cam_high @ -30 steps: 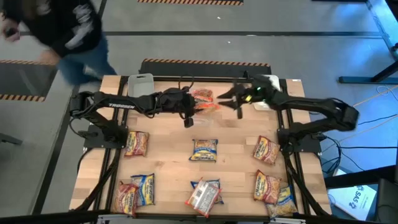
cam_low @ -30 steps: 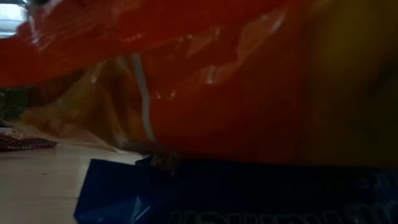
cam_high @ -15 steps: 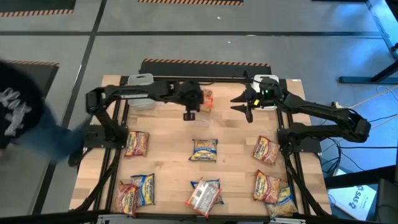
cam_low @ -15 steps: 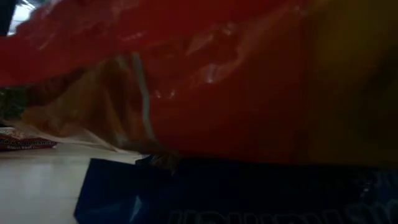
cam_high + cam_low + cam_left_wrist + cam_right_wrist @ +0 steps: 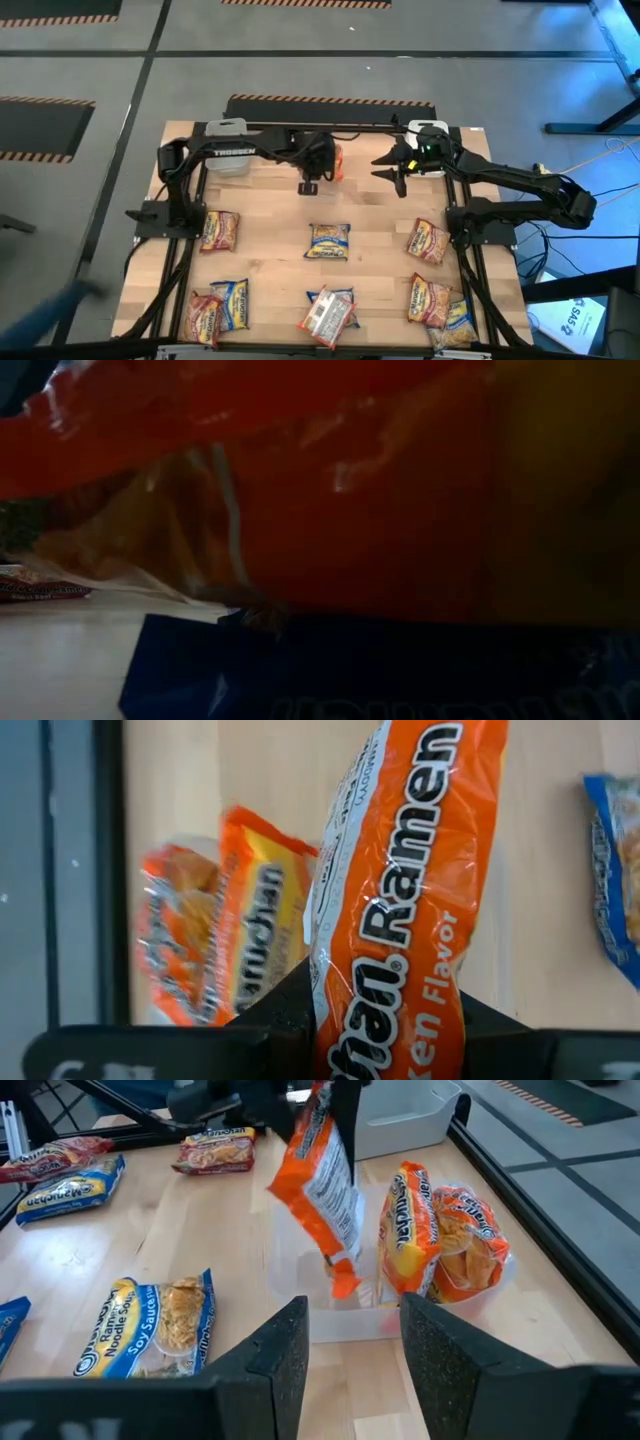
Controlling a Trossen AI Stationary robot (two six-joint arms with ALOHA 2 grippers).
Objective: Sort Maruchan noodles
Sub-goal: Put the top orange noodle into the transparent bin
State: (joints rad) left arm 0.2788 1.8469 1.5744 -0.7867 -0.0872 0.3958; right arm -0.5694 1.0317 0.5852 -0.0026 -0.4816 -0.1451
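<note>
an orange-red crinkly packet (image 5: 330,510) fills the view above a dark blue packet (image 5: 400,670).

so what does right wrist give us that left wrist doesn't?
Right wrist only: the right end effector, open and empty; a clear bin beneath the hanging packet; a white bin further back; a dark red packet and more blue packets spread on the table.

Left wrist only: a close look at the left end effector's grip on the orange packet, label readable.

Both: that orange packet held hanging by the left end effector, and the orange packets already standing beside it.
</note>
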